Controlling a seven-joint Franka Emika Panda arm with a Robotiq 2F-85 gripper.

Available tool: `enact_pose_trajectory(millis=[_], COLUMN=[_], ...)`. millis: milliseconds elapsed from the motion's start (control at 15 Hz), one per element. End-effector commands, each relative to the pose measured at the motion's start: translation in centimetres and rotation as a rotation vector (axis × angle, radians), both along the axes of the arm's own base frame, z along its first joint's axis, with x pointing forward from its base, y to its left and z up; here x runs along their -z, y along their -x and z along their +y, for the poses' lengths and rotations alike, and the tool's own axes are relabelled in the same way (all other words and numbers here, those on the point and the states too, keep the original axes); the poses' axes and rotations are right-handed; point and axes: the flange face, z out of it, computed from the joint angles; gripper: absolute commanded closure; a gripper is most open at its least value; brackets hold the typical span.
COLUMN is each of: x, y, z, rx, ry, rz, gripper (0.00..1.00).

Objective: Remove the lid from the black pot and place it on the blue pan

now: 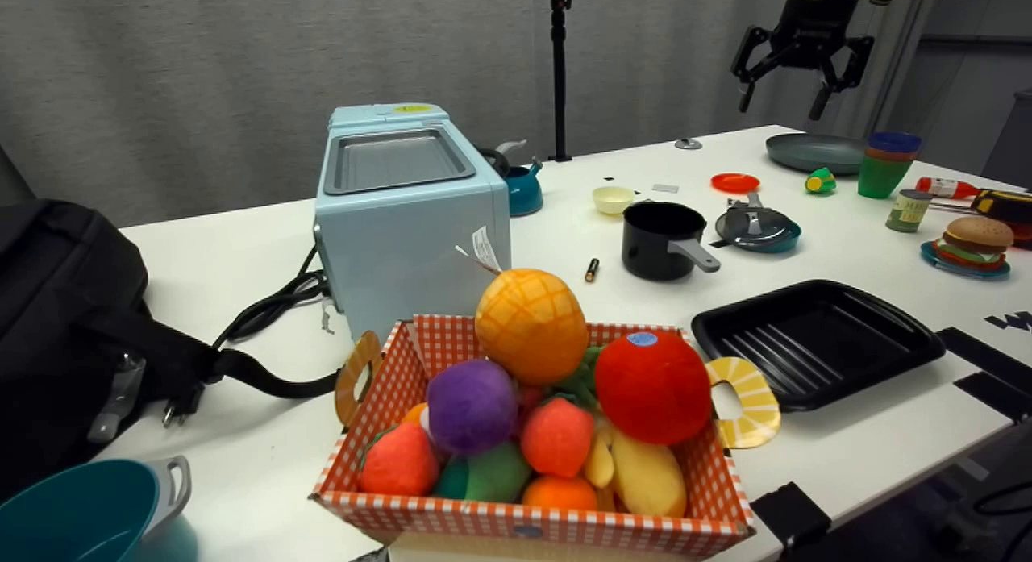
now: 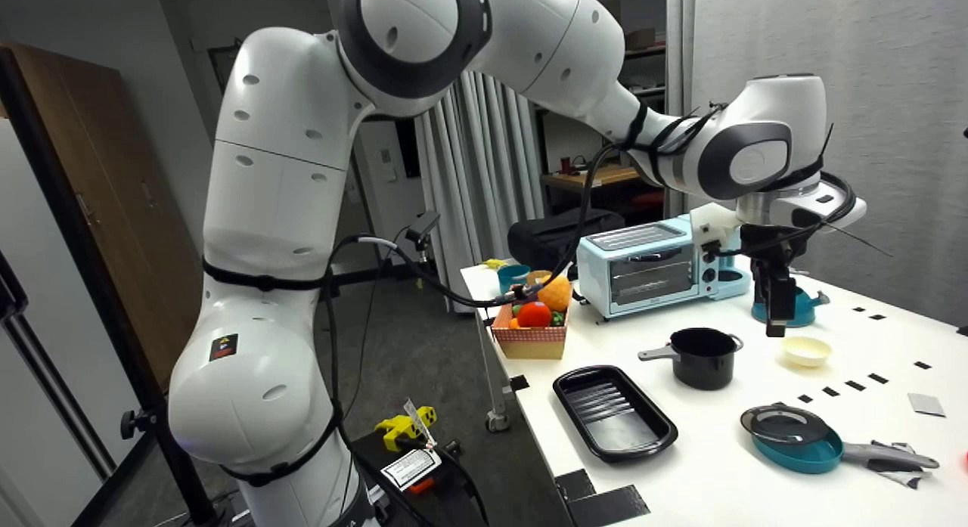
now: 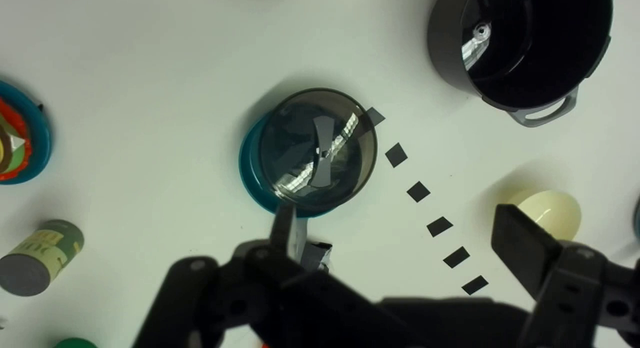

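The lid [image 1: 756, 225] is round, dark and see-through, with a grey knob. It rests off-centre on the blue pan [image 1: 793, 238], leaving a crescent of pan bare. The lid [image 2: 786, 425] and pan [image 2: 805, 460] also show in an exterior view, the pan's grey handle pointing right. In the wrist view the lid [image 3: 320, 151] covers most of the pan [image 3: 251, 173]. The black pot [image 2: 703, 364] stands uncovered beside them, also in the wrist view [image 3: 450, 58]. My gripper [image 1: 782, 104] is open and empty, high above the table; its fingers [image 3: 400, 228] are wide apart.
A black grill tray [image 2: 616, 417], a pale yellow bowl [image 2: 806, 351], a blue toaster oven [image 2: 650, 266] and a teal kettle [image 1: 526, 191] surround the pot. A fruit basket [image 1: 532, 518], can [image 1: 909, 210], toy burger [image 1: 973, 243] and stacked cups [image 1: 887, 165] stand farther out.
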Motion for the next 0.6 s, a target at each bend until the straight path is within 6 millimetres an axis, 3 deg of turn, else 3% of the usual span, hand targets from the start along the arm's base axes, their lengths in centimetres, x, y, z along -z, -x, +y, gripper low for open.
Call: enact_pose_trajectory(millis=[0, 200, 267, 533], x=[-2.2, -3.4, -2.3, -3.0], y=[3.1, 4.7, 2.7, 4.0], z=[0.8, 0.8, 0.4, 0.6], rx=[-0.071, -0.107, -0.068, -0.084], ry=[0.003, 0.007, -0.002, -0.004], rz=[-0.032, -0.053, -0.027, -0.036], gripper=[0.00, 0.00, 0.00, 0.00])
